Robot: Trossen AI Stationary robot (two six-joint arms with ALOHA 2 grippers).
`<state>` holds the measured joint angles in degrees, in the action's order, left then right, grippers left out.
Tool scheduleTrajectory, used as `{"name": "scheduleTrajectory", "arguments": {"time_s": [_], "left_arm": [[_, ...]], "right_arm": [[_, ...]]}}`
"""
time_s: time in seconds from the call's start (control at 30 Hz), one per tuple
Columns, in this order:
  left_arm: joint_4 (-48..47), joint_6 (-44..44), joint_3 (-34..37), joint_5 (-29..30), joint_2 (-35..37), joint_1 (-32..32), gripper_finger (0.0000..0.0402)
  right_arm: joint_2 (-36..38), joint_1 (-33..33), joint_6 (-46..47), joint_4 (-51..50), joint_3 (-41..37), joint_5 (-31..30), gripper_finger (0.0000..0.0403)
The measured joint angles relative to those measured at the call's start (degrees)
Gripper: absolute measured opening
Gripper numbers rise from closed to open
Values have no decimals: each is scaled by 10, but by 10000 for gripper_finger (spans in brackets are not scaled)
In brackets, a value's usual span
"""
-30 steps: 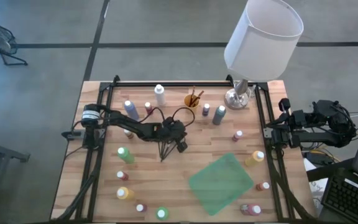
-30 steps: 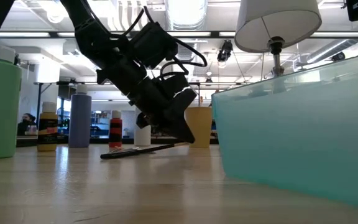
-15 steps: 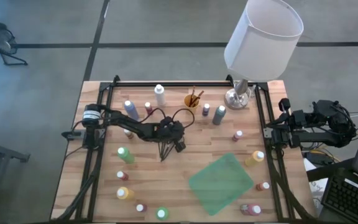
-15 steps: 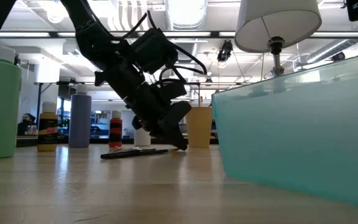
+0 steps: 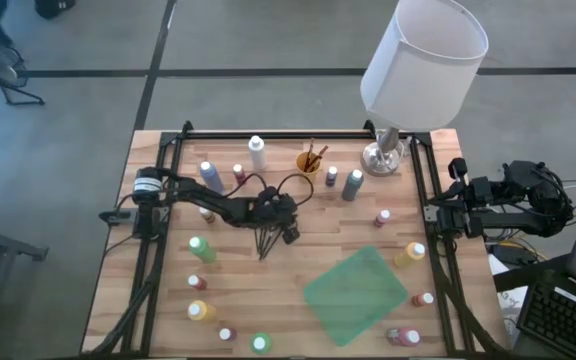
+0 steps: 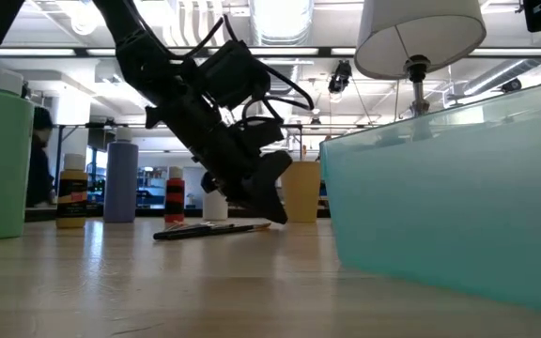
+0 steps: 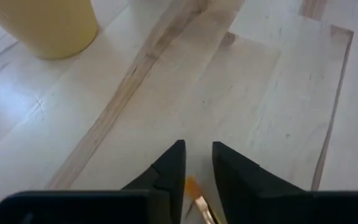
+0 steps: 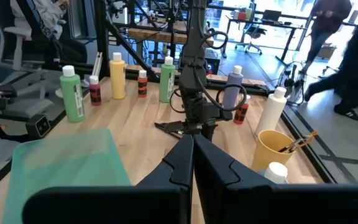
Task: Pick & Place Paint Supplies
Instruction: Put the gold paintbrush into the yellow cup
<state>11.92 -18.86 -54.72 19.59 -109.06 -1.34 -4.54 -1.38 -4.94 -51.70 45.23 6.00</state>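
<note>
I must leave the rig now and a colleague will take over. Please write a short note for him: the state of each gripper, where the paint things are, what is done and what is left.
Left gripper: low over the middle of the table, fingers slightly apart around the tip of a brush that lies flat on the wood.
Right gripper: shut, empty, parked at the right edge of the table.
Paint bottles: standing scattered over the table.
Yellow cup: near the lamp, with more brushes in it.
Green tray: nothing visible in it.
Done: some brushes are in the yellow cup.
Left: the brushes on the table and all the bottles.
</note>
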Motion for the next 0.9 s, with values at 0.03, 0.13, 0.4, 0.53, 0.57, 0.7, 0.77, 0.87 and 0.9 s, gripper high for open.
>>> {"name": "scheduleTrajectory", "arguments": {"time_s": [0.03, 0.13, 0.4, 0.53, 0.57, 0.7, 0.77, 0.87, 0.9], "left_arm": [[0, 0, -2, 0, 0, 0, 98], [-20, 1, -13, 0, 1, -1, 118], [-194, -20, -60, 98, 3, -2, 150], [-243, -23, -92, 120, 3, -2, 164], [-245, -22, -96, 120, 3, -2, 168], [-245, -16, -109, 113, 3, -2, 176], [-247, -16, -114, 113, 4, -2, 179], [-260, -25, -121, 112, 4, -2, 187], [-270, -30, -125, 112, 4, -2, 191]], "right_arm": [[0, 0, 0, 0, 0, 0, 8], [0, 0, 0, 0, 0, 0, 8], [0, 0, 0, 0, 0, 0, 8], [0, 0, 0, 0, 0, 0, 8], [0, 0, 0, 0, 0, 0, 8], [0, 0, 0, 0, 0, 0, 8], [0, 0, 0, 0, 0, 0, 8], [0, 0, 0, 0, 0, 0, 8], [0, 0, 0, 0, 0, 0, 8]]}}
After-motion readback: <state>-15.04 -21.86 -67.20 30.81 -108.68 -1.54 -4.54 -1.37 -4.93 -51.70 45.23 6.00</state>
